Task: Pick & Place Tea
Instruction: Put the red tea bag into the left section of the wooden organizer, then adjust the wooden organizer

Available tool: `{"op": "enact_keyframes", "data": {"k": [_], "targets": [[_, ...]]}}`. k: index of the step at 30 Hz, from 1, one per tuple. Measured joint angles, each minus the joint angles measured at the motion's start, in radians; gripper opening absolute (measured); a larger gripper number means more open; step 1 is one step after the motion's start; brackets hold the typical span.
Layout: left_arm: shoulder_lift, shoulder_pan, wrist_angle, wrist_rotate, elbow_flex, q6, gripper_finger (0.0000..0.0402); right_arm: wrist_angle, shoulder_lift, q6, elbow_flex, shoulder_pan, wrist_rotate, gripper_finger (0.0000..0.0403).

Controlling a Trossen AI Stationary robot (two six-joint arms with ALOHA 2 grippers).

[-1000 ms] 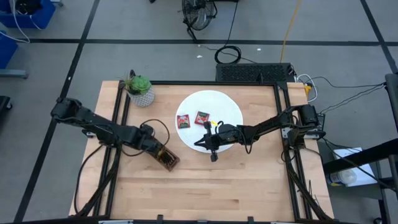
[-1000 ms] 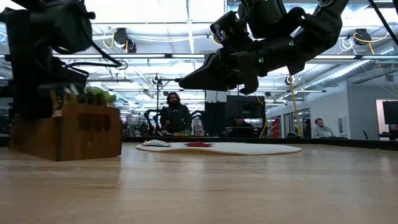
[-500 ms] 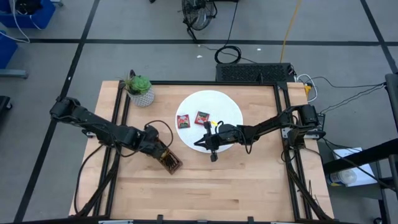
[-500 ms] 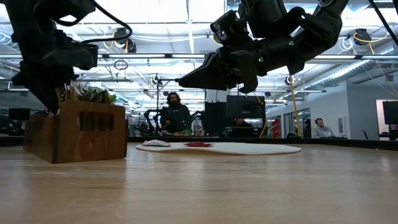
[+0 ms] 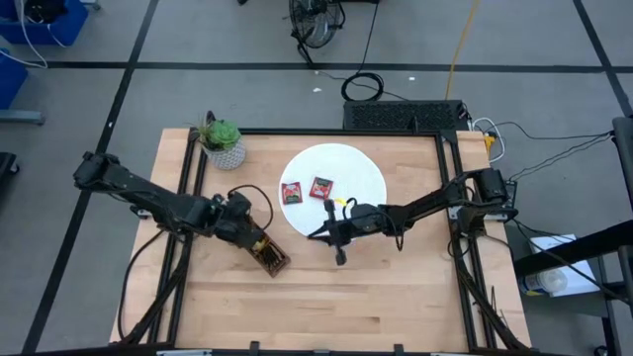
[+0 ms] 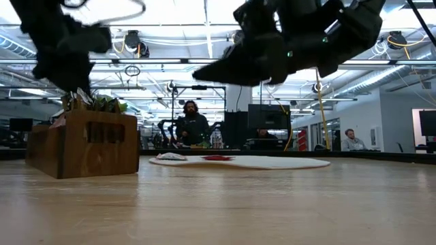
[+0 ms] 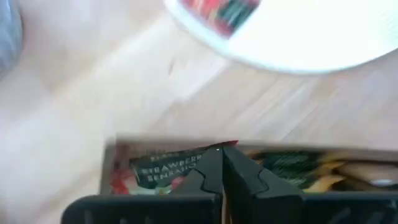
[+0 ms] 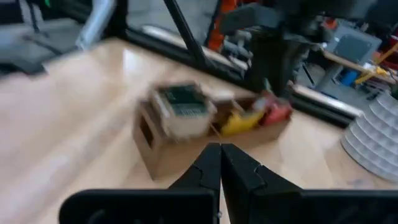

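Two red tea sachets (image 5: pixel 291 193) (image 5: pixel 321 186) lie flat on the white disc (image 5: pixel 356 163). The long wooden tray (image 5: pixel 269 256) stands on the table near the disc, with more sachets upright in it. These include a red strawberry one (image 7: pixel 163 168), green ones (image 7: pixel 292 163) and a yellow one (image 8: pixel 239 122). My left gripper (image 5: pixel 257 240) hangs shut just above the tray's end (image 7: pixel 222 154), with nothing between its fingers. My right gripper (image 5: pixel 313 235) is shut and empty. It floats level above the table by the disc's near rim and points at the tray (image 8: pixel 205 134).
A small green potted plant (image 5: pixel 223 141) stands at the far left corner. Black frame rails (image 5: pixel 193 188) run along the table's left, far and right sides. Bare wood (image 5: pixel 376 297) stretches toward the near edge. In the low view, people sit in the room beyond the table.
My left gripper has risen out of the tray and turned at the wrist, and it stays shut. As it rose, the tray slid a little along the table. The two sachets on the disc have not moved.
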Motion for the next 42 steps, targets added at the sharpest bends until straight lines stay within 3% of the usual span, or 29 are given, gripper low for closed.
{"op": "enact_keyframes", "data": {"k": [2,6,9,14,20,26,34,36,39,42], "targets": [[-0.028,-0.009,0.008,-0.055,0.024,0.071,0.0023,0.043,0.004,0.031,0.000,0.021,-0.009,0.0000],[-0.091,-0.023,0.082,-0.189,0.041,0.236,0.0027,0.176,0.070,0.082,0.013,0.070,-0.130,0.0000],[-0.124,-0.020,0.142,-0.236,0.041,0.312,0.0022,0.220,0.152,0.105,0.061,0.106,-0.114,0.0000],[-0.141,-0.034,0.166,-0.248,0.041,0.383,0.0004,0.223,0.289,0.169,0.228,0.128,-0.141,0.0000],[-0.143,-0.031,0.187,-0.378,0.041,0.436,0.0026,0.097,0.471,0.218,0.512,0.148,-0.177,0.0000],[-0.146,-0.032,0.229,-0.420,0.041,0.488,0.0048,-0.184,0.547,0.220,0.712,0.218,0.031,0.0000],[-0.146,-0.033,0.381,-0.279,0.041,0.626,0.0036,-0.288,0.547,0.240,0.760,0.292,0.453,0.0000],[-0.146,-0.033,0.399,-0.259,0.041,0.653,0.0030,-0.313,0.548,0.309,0.759,0.279,0.443,0.0000],[-0.146,-0.033,0.405,-0.247,0.041,0.673,0.0022,-0.297,0.556,0.402,0.759,0.260,0.331,0.0000],[-0.152,-0.033,0.405,-0.245,0.041,0.672,0.0013,-0.294,0.566,0.415,0.759,0.258,0.338,0.0000]]}}
